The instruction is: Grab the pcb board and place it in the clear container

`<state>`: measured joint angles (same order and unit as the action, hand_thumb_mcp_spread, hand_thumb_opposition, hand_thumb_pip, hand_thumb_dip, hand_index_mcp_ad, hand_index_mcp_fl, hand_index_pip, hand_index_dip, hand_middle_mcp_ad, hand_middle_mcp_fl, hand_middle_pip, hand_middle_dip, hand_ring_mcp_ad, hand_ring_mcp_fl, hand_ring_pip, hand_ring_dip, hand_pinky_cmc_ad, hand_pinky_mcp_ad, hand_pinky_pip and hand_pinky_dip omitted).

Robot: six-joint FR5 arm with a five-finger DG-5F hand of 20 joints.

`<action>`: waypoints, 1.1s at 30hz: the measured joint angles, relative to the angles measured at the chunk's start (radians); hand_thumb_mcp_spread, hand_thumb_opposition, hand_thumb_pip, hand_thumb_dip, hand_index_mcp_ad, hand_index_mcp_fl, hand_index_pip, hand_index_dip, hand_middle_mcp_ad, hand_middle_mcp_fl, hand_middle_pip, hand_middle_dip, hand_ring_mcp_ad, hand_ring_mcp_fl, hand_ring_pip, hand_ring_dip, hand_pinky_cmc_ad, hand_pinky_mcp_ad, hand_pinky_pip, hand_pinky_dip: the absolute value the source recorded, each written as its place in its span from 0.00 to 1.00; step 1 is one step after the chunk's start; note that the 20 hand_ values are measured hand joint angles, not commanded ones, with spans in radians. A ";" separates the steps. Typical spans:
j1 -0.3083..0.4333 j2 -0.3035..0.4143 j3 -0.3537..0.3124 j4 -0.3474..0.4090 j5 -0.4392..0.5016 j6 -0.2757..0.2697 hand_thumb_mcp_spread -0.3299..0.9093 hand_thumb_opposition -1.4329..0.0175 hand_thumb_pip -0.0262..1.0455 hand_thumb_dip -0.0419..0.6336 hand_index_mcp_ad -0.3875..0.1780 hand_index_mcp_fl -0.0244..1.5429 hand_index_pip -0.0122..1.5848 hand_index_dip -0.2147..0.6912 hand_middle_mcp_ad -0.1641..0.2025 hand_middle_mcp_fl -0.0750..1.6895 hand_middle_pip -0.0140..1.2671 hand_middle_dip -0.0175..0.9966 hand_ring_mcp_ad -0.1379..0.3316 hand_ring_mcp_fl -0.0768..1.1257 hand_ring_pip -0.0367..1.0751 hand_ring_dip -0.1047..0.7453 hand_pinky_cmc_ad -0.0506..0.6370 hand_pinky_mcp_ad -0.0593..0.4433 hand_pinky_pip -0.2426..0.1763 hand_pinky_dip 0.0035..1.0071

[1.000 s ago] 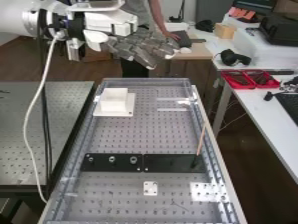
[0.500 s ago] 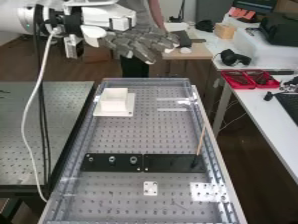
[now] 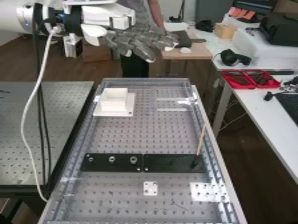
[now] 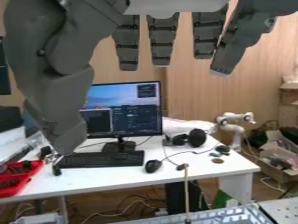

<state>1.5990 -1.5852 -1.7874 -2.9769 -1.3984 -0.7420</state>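
The hand (image 3: 138, 42) is raised beyond the far end of the perforated bench, its fingers extended and nothing held. In the wrist view the hand (image 4: 163, 39) has its fingers straight and apart, with the thumb at one side. Near the bench's far right is a see-through piece with pale edges (image 3: 174, 109); I cannot tell if it is the clear container. A small pale plate with holes (image 3: 150, 188) lies flat at the near middle. Whether that is the pcb board is unclear.
A white block (image 3: 114, 99) on a square base stands at the bench's far left. Black plates (image 3: 112, 162) cross the bench, with a thin upright stick (image 3: 201, 140) at their right end. Red trays (image 3: 249, 79) sit on the right-hand table.
The hand and wrist have shifted a little up in the high view, mostly in the earlier half second. The things on the bench have stayed put.
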 joint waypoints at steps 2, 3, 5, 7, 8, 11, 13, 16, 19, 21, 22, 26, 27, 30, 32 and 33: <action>-0.001 0.000 0.000 0.001 -0.003 -0.004 0.50 0.42 0.54 0.39 0.55 0.11 0.07 0.41 0.64 0.04 0.12 0.14 0.79 0.06 0.10 0.13 0.51 0.48 0.25 0.61; -0.001 0.000 0.000 0.001 -0.008 -0.004 0.50 0.42 0.54 0.39 0.55 0.11 0.07 0.41 0.64 0.04 0.12 0.14 0.79 0.06 0.10 0.13 0.51 0.48 0.25 0.61; -0.002 -0.001 0.000 0.001 -0.024 0.000 0.50 0.42 0.54 0.39 0.56 0.11 0.07 0.41 0.64 0.04 0.12 0.14 0.79 0.06 0.10 0.13 0.51 0.48 0.25 0.61; -0.003 0.000 -0.001 0.002 -0.040 0.003 0.50 0.42 0.54 0.39 0.55 0.11 0.07 0.41 0.64 0.04 0.12 0.14 0.79 0.06 0.10 0.13 0.51 0.48 0.25 0.61; -0.002 0.000 -0.001 0.005 -0.047 0.003 0.50 0.42 0.54 0.39 0.55 0.11 0.07 0.41 0.63 0.04 0.12 0.14 0.79 0.06 0.10 0.13 0.51 0.47 0.25 0.61; -0.002 0.001 -0.001 0.010 -0.051 0.000 0.50 0.42 0.54 0.39 0.56 0.11 0.07 0.41 0.64 0.04 0.12 0.14 0.79 0.06 0.10 0.13 0.51 0.48 0.25 0.61; -0.003 0.000 0.001 0.012 -0.055 0.004 0.50 0.42 0.54 0.39 0.56 0.11 0.07 0.41 0.64 0.04 0.12 0.14 0.79 0.06 0.10 0.13 0.51 0.48 0.25 0.61; -0.003 -0.002 0.002 0.014 -0.059 0.008 0.50 0.42 0.55 0.39 0.56 0.11 0.07 0.41 0.64 0.04 0.12 0.14 0.79 0.06 0.10 0.13 0.51 0.47 0.25 0.61; -0.004 -0.004 0.002 0.017 -0.063 0.014 0.50 0.42 0.55 0.39 0.56 0.11 0.07 0.41 0.64 0.04 0.12 0.14 0.79 0.06 0.11 0.13 0.51 0.47 0.25 0.61; -0.004 -0.004 0.000 0.021 -0.064 0.015 0.50 0.42 0.55 0.39 0.56 0.11 0.07 0.41 0.64 0.04 0.12 0.14 0.79 0.06 0.10 0.13 0.51 0.48 0.25 0.61; -0.004 -0.004 -0.001 0.025 -0.064 0.016 0.50 0.42 0.55 0.39 0.56 0.11 0.07 0.41 0.64 0.04 0.12 0.14 0.79 0.06 0.11 0.13 0.51 0.48 0.25 0.61; -0.003 -0.002 -0.007 0.038 -0.057 0.019 0.50 0.42 0.55 0.39 0.56 0.11 0.07 0.41 0.64 0.04 0.12 0.14 0.79 0.06 0.10 0.13 0.51 0.48 0.25 0.61; -0.003 -0.001 -0.009 0.041 -0.053 0.019 0.50 0.42 0.55 0.39 0.56 0.11 0.07 0.41 0.64 0.04 0.12 0.14 0.79 0.06 0.10 0.13 0.51 0.48 0.25 0.61; -0.003 0.001 -0.013 0.043 -0.048 0.018 0.50 0.42 0.55 0.39 0.56 0.11 0.07 0.41 0.64 0.04 0.12 0.14 0.79 0.06 0.10 0.13 0.51 0.48 0.25 0.61; -0.002 0.007 -0.019 0.050 -0.041 0.015 0.50 0.42 0.55 0.39 0.56 0.11 0.07 0.41 0.64 0.04 0.12 0.14 0.79 0.06 0.11 0.13 0.51 0.48 0.25 0.61; -0.001 0.009 -0.020 0.051 -0.039 0.014 0.50 0.42 0.55 0.39 0.56 0.11 0.07 0.41 0.64 0.04 0.12 0.14 0.79 0.06 0.10 0.13 0.51 0.48 0.25 0.61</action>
<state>1.5975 -1.5764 -1.8078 -2.9258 -1.4378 -0.7278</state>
